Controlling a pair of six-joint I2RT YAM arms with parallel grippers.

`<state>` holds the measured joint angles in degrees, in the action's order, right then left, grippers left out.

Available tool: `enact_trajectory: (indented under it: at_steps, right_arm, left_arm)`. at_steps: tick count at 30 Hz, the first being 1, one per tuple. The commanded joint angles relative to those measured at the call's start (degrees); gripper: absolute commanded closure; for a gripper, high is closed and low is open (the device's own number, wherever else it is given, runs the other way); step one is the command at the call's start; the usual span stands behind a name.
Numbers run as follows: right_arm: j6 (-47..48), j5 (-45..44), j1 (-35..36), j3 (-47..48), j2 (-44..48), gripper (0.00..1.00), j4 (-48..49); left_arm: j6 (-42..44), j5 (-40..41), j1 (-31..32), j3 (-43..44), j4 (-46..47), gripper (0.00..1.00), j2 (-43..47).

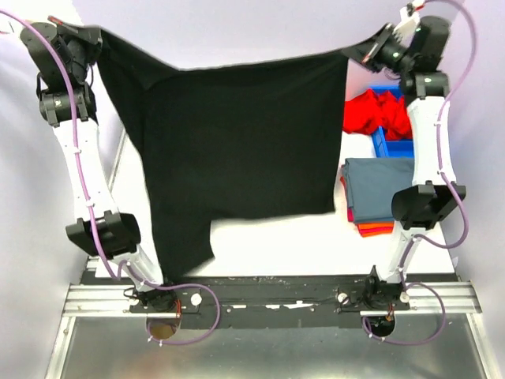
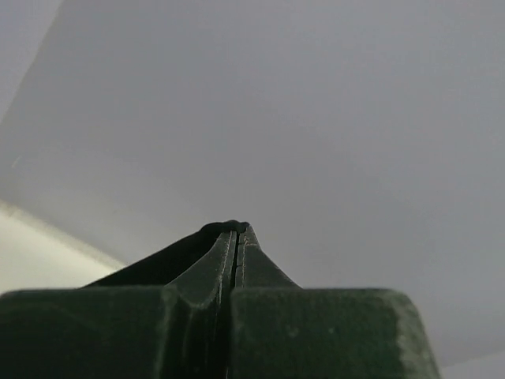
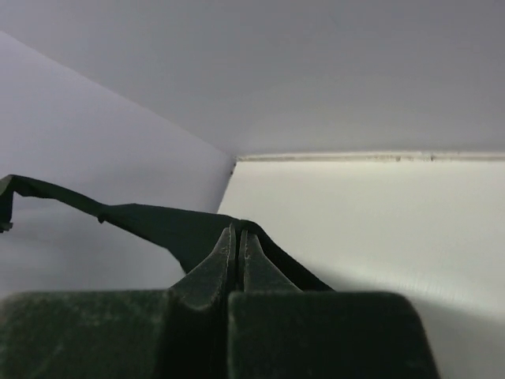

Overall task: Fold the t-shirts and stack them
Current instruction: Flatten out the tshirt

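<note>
A black t-shirt hangs spread between both raised arms, high above the white table. My left gripper is shut on its upper left corner, and the cloth shows at the fingertips in the left wrist view. My right gripper is shut on the upper right corner, with the taut black edge running off to the left. At the right a folded slate-blue t-shirt lies on top of an orange one. A red t-shirt is heaped in the blue bin.
The blue bin stands at the back right, behind the folded stack. The right arm's elbow overhangs that stack. A metal rail with both arm bases runs along the near edge. Pale walls close in the back and sides.
</note>
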<state>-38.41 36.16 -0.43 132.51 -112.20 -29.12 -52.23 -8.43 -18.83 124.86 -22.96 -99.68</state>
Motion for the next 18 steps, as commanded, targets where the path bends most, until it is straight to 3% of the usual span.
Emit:
enact_trajectory:
  at_steps: [1,5,8,12,18]
  right_arm:
    - [-7.3,3.2,-5.4,4.3,6.5,0.99,13.3]
    - [-9.9,6.0,-7.7,6.8,4.1,0.99,15.1]
    - [-10.7,8.6,-8.1,2.8,3.7,0.99,15.6]
    - [-10.3,11.8,-8.1,-10.5,5.2,0.99,17.7]
    - [-8.9,12.0,-8.0,-38.5,9.8,0.99,22.7]
  left_arm:
    - [4.0,2.9,1.7,1.9,20.2,1.00,14.2]
    - [3.4,1.1,1.6,-0.1,21.6,1.00,13.5]
    - [1.9,1.3,1.7,-7.5,22.2,1.00,14.9]
    - [1.7,1.2,1.7,-18.1,19.6,1.00,18.3]
    - [0.1,5.9,1.9,-50.2,15.3,1.00,32.2]
